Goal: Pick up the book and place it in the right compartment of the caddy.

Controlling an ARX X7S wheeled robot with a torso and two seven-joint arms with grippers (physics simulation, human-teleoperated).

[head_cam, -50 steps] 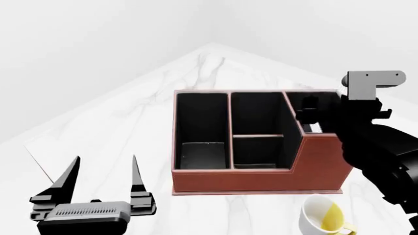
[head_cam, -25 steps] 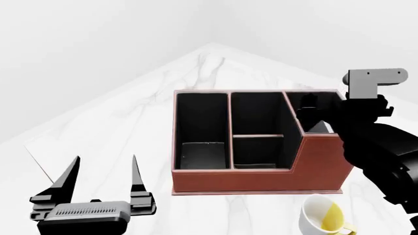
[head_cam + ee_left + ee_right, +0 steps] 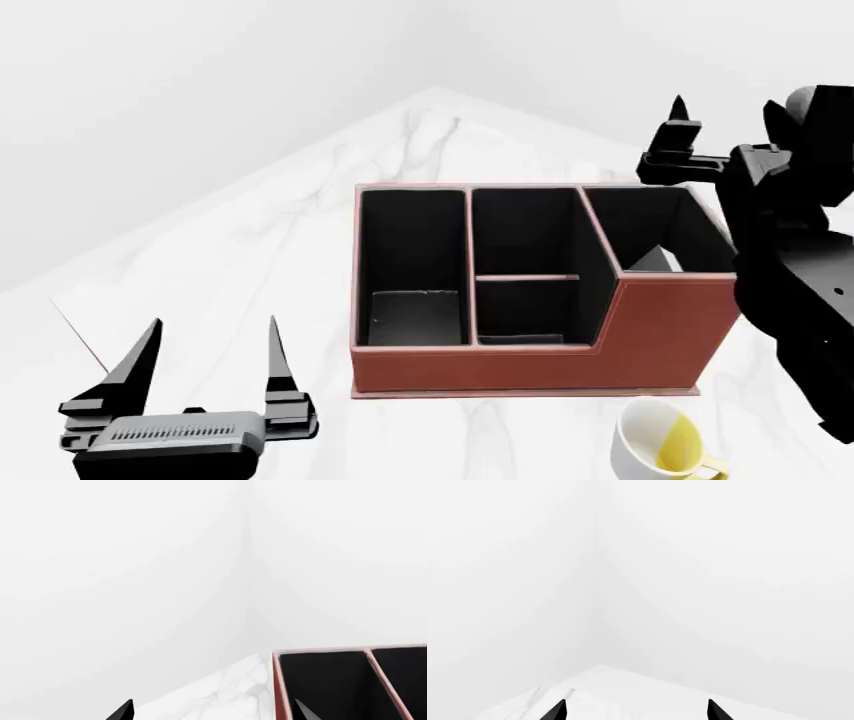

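Reddish-brown leather-look walls frame the caddy (image 3: 534,365) at the centre of the head view, on the white marble table (image 3: 254,280). In its right compartment (image 3: 654,240), the tall black-lined section at centre right, a pale grey wedge pokes above the front wall; this is probably a corner of the book (image 3: 650,261), though too little shows to be sure. The placing step looks finished and the arm is in retreat.

Half a second ago the right gripper (image 3: 727,120) sat low over that compartment, with its grey mount above it; now it stands in the upper right of the frame, clear of the caddy, fingertips pointing up and away, jaws spread wide and holding nothing. One second ago a pale edge showed beneath the gripper; the pale wedge still shows now. The left gripper (image 3: 214,345), lower left, has not shifted: jaws wide, empty. The white-and-yellow mug (image 3: 661,445) at the bottom edge has stayed put.

Next calls only for drawing the right arm further back without brushing the tall walls.
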